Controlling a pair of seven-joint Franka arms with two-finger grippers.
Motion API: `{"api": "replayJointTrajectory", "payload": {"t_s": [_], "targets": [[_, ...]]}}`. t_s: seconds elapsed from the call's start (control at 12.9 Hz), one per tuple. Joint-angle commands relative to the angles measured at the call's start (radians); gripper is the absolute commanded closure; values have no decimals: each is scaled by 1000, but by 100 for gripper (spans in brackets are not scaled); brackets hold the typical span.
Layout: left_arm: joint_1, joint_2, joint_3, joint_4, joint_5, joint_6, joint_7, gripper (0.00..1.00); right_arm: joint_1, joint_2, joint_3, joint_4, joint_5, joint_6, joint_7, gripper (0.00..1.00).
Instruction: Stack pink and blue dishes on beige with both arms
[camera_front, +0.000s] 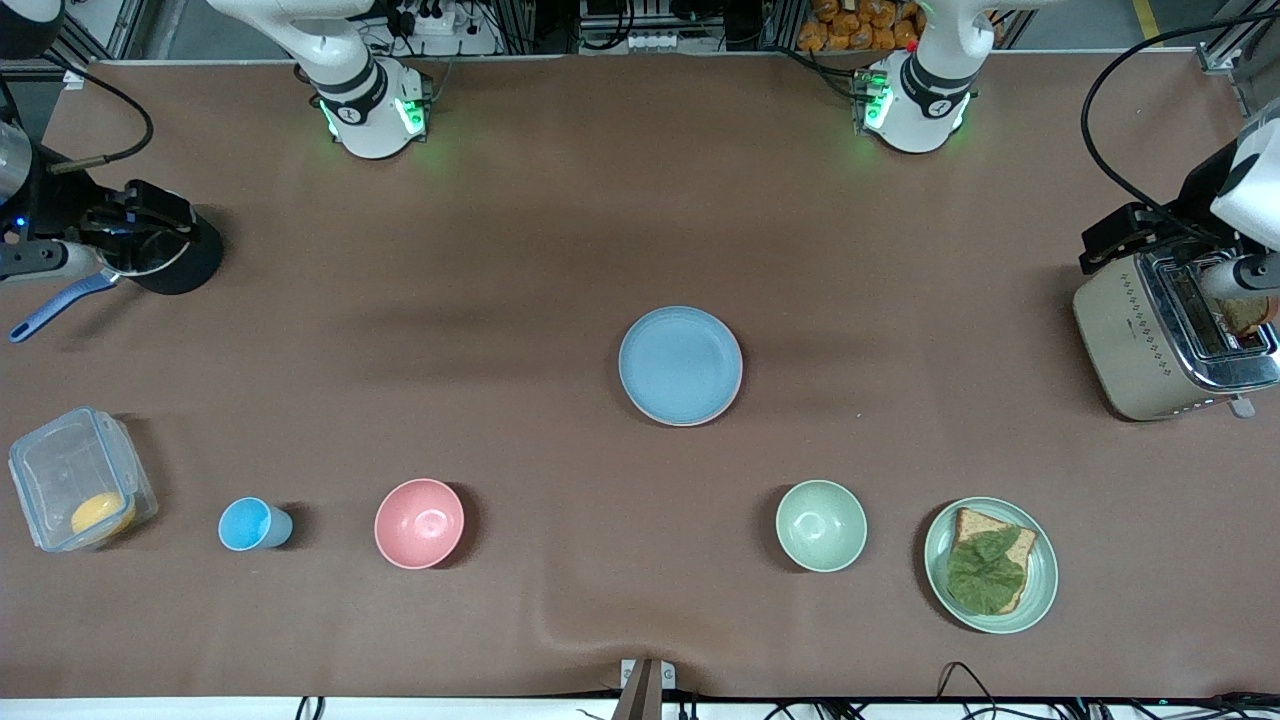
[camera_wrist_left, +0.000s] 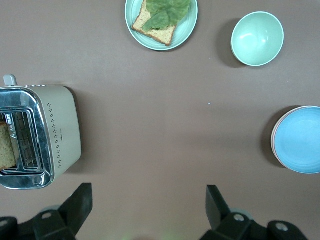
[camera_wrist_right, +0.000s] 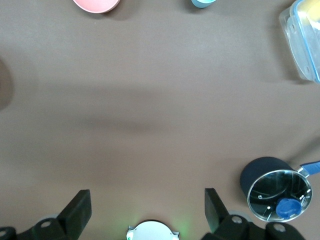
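The light blue plate (camera_front: 680, 365) lies in the middle of the table on top of a stack. A thin pink plate rim (camera_front: 738, 388) peeks out under it. In the left wrist view the blue plate (camera_wrist_left: 300, 140) shows a pale beige plate edge (camera_wrist_left: 273, 141) at the bottom of the stack; the rest of that plate is hidden. My left gripper (camera_wrist_left: 148, 192) hangs open high over the toaster end of the table. My right gripper (camera_wrist_right: 147, 197) hangs open high over the saucepan end. Neither holds anything.
Along the edge nearest the front camera stand a plastic box (camera_front: 75, 480), a blue cup (camera_front: 254, 524), a pink bowl (camera_front: 419, 523), a green bowl (camera_front: 821, 525) and a green plate (camera_front: 940, 560) with bread. A toaster (camera_front: 1130, 340) and a black saucepan (camera_front: 180, 260) stand at the table's ends.
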Motion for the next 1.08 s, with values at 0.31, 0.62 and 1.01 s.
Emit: {"api": "replayJointTrajectory", "payload": {"t_s": [0.31,0.62,1.01], "targets": [[3,-11,0,3,4,-13,21,0,-18,-3,16,10,-18,-20,29,0],[3,-11,-3,4,12,-13,19,0,-18,-3,18,10,-18,-28,29,0],[2,-11,-3,9,11,-13,19,0,-16,-3,18,10,-18,-29,29,0]]}}
